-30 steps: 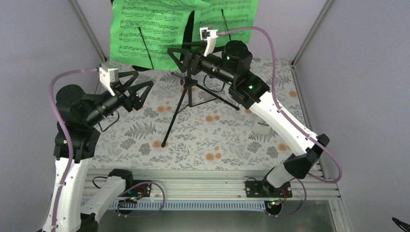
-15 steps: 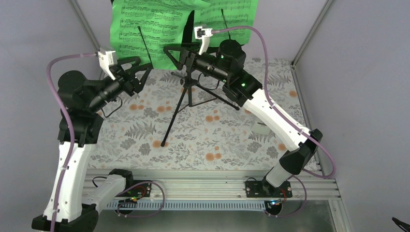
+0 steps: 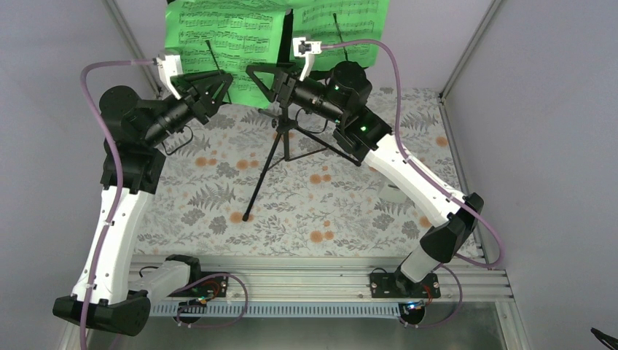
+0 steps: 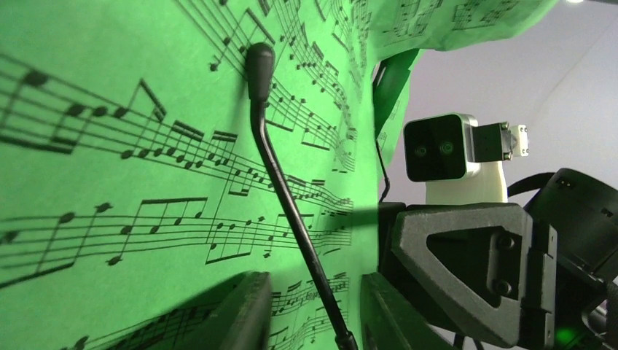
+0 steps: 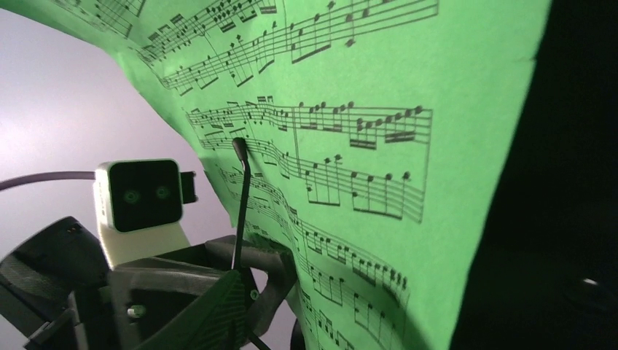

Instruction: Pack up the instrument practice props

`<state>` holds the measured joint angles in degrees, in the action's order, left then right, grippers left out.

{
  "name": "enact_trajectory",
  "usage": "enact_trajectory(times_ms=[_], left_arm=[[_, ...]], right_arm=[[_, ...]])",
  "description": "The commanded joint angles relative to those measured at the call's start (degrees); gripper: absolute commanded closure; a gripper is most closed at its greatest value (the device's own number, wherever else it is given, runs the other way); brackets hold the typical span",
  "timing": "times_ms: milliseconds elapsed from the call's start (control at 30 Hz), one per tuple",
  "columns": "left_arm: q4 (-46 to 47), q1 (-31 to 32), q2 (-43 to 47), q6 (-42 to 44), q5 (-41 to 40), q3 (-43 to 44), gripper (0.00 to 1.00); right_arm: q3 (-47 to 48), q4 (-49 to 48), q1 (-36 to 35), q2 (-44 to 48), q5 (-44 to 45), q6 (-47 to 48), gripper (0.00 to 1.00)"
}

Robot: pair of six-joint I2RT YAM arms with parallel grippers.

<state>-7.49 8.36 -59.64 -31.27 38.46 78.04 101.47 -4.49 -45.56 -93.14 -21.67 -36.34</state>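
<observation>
Floral tabletop (image 3: 328, 211) is bearing the black music stand (image 3: 283, 135) at its back centre, green sheet-music pages (image 3: 211, 36) propped on it, while the left gripper (image 3: 217, 89) and right gripper (image 3: 259, 82) are hovering beside them, jaws spread and empty, seemingly readying to pinch a page off.

Top view: even, diffuse light from overhead, with only weak shadows on the floral cloth (image 3: 218, 197). The sheet-music pages (image 3: 218, 36) are the brightest patch, a saturated green. Green LEDs (image 3: 362, 128) glow on the right arm. Focus is sharp throughout.

Left wrist view: staves crisp. The page-holder wire (image 4: 280, 189) throws a soft shadow on the paper. Left gripper's fingers (image 4: 244, 313) at the bottom edge are dark and blurred. Glare spot in the top right corner.

Right wrist view: the right third is crushed to black. Right gripper's finger (image 5: 211, 313) is soft and green-tinted.
</observation>
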Motion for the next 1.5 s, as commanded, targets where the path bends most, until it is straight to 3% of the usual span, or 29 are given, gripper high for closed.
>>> enact_trajectory(times_ms=[0, 100, 167, 500, 767, 1000, 1300, 1467], left_arm=[[2.48, -0.36, -0.59, -0.87, 1.69, 1.37, 0.76], [2.45, -0.36, -0.43, -0.03, 1.64, 1.02, 0.93], [2.67, -0.36, -0.04, 1.18, 1.71, 0.53, 0.97], [5.06, -0.36, 0.78, 7.89, 2.06, -1.87, 0.98], [1.72, -0.36, -0.04, 8.33, -0.68, -1.34, 0.98], [0.87, -0.36, -0.81, 7.52, -1.78, -1.46, 0.98], [-0.3, -0.36, -1.4, 7.97, -2.33, -0.92, 0.97], [2.0, -0.35, -1.74, 7.55, -0.18, -2.19, 0.97]], right_arm=[[0.36, -3.03, 0.45, -1.67, -1.68, -0.68, 0.62], [0.32, -3.29, 0.47, -1.71, -1.45, -0.17, 0.89], [0.14, -3.27, 0.43, -1.69, -0.73, 0.17, 0.96], [-3.11, -4.65, 0.42, 0.24, 3.85, 1.12, 0.96], [-11.84, -15.03, 0.44, 9.01, -0.7, 5.13, 0.96], [-15.73, -12.51, 0.44, 16.2, -0.43, 10.3, 0.96], [-21.92, -2.13, 0.48, 23.97, 1.8, 15.21, 0.96], [-25.52, -0.52, 0.82, 24.8, 2.14, 15.51, 0.96]])
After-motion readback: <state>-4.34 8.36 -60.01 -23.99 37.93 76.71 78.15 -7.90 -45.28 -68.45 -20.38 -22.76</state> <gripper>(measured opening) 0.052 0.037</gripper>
